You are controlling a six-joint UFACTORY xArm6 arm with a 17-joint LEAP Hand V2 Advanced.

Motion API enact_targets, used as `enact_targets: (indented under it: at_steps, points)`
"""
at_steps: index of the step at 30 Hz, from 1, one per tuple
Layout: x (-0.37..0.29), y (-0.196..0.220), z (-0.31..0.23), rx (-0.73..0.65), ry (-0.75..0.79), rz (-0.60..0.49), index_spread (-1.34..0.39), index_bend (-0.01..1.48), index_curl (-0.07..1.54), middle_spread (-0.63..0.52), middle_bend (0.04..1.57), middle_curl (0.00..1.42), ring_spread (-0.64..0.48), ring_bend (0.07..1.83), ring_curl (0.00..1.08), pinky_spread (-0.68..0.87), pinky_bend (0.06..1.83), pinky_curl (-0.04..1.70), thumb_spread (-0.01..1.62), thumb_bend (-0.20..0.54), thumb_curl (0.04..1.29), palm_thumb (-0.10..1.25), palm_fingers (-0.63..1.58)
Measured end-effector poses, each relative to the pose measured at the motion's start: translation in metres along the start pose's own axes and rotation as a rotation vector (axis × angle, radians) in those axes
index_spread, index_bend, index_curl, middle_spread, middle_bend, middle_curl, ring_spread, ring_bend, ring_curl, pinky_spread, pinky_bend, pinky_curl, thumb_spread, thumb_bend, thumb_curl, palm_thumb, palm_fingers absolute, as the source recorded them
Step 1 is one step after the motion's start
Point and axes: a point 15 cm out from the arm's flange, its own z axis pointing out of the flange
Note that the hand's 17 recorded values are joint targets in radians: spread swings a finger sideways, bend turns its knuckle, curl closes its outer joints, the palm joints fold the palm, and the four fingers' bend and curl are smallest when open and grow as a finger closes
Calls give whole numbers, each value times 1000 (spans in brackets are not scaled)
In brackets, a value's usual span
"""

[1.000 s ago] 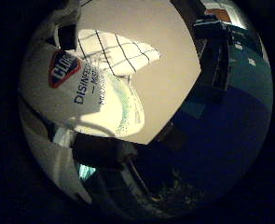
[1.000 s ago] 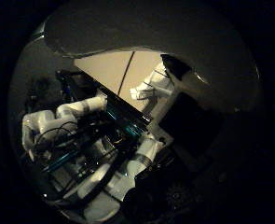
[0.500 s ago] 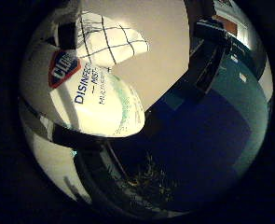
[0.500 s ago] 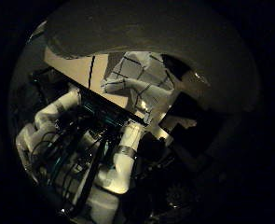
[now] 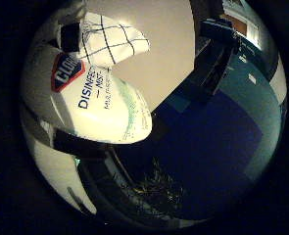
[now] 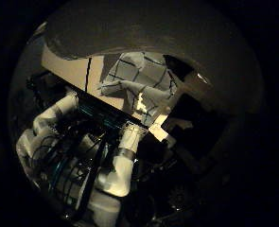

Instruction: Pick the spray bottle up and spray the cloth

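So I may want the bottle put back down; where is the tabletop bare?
The tabletop shows bare beside the checked cloth, out to its edge near the dark furniture. The spray bottle, held close against the hand, crowds the side nearest the cloth.

A pale counter (image 5: 163, 54) filled the upper middle of the little finger side picture. Its edge ran down toward the middle. Past that edge lay a big dark blue floor (image 5: 217, 147), with a lighter teal strip (image 5: 264, 98) along the right side. A dark block-like thing (image 5: 215, 58) stood at the upper right, by the counter's edge. A small leafy plant (image 5: 158, 188) sat low in the middle.
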Motion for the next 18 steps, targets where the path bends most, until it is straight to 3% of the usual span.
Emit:
enact_targets:
  at_steps: [9, 18]
  points:
    - [-12, -6, -60, 190, -120, 38, -181, 1164, 658, -85, 1345, 577, -152, 1468, 556, -249, 1079, 1015, 1009, -13, 724, 1056, 1225]
    - [-69, -36, -158, 562, -320, -11, -181, 1164, 659, -85, 1345, 577, -152, 1468, 556, -238, 1077, 1020, 1001, -12, 732, 1078, 1225]
